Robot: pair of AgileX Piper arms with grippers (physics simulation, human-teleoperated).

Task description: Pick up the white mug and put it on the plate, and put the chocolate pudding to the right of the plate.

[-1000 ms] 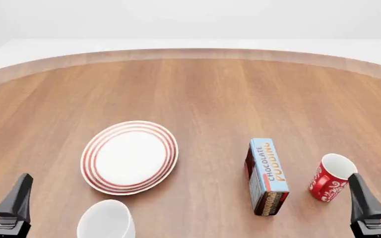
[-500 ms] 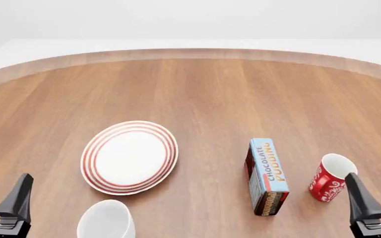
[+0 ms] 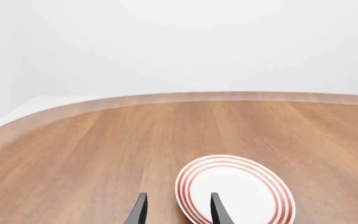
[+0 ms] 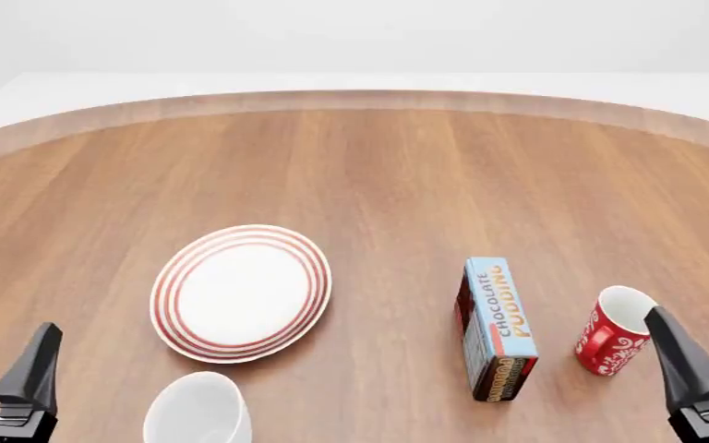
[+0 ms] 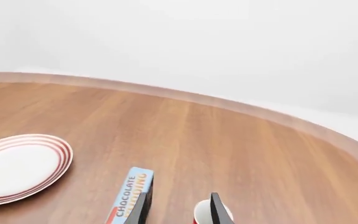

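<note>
On the wooden table [image 4: 391,175] we see both grippers, left [image 3: 174,210] and right [image 5: 177,207], parted and empty, plain white ceramic mug [image 4: 197,411] untouched.

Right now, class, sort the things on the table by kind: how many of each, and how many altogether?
Mugs: 2, the white mug and the red mug
Plates: 1, the red-ringed plate
Boxes: 1, the chocolate pudding box
Total: 4
</note>
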